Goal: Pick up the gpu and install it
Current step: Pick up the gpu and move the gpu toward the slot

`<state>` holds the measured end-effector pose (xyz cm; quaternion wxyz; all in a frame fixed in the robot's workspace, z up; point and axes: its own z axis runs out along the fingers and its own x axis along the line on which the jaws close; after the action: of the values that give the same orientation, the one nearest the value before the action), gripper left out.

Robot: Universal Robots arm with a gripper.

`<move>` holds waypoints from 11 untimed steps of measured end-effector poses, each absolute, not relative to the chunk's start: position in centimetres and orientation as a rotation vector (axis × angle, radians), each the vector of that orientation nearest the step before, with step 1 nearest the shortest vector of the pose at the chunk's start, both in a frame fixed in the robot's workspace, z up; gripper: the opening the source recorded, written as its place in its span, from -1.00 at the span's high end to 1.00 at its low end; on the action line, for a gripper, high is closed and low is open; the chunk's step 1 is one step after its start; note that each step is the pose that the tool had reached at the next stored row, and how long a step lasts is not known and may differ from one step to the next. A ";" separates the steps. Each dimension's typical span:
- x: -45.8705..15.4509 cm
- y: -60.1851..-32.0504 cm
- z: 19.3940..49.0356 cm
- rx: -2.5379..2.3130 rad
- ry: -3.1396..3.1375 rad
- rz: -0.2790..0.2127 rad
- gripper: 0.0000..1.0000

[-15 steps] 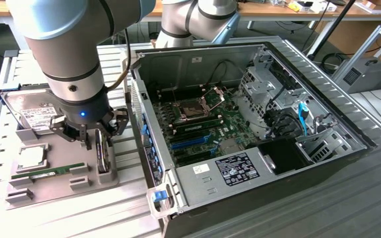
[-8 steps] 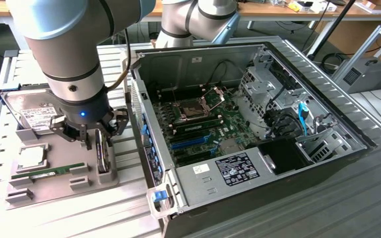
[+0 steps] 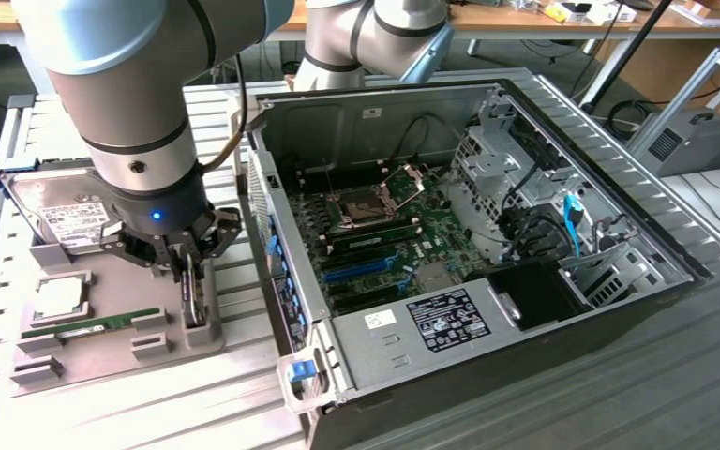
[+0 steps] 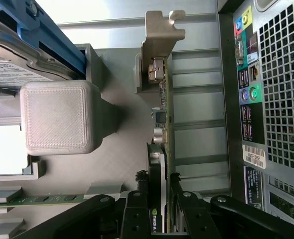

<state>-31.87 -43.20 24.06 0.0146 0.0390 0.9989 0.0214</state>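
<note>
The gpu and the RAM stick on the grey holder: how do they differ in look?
The gpu has a silver bracket and a black cooler; the RAM stick is a bare narrow strip. The gripper is at the gpu, away from the RAM stick. Both sit in the grey holder.

Exterior view: off the arm, set high, facing steeply down; wide enough to take in the gripper (image 3: 183, 262), the grey holder tray (image 3: 116, 291) beneath it and the whole open computer case (image 3: 385, 342) just beside it. Wrist view: on the wrist, behind the gripper, sighting down past it along the gpu (image 4: 163, 144) it clamps; very near. Shared ground: gpu, tray, the hard drive (image 3: 67, 211) on the gripper's side away from the case, and the case's near wall.
</note>
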 end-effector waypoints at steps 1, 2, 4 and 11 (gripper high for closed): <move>-31.9 -43.2 24.1 0.121 3.109 0.067 0.47; -31.9 -43.2 24.1 0.121 3.109 0.067 0.47; -31.9 -43.2 24.1 0.121 3.109 0.067 0.47; -31.9 -43.2 24.1 0.081 3.111 0.067 0.47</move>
<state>-31.87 -43.20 24.06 0.0143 0.0260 0.9993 0.0216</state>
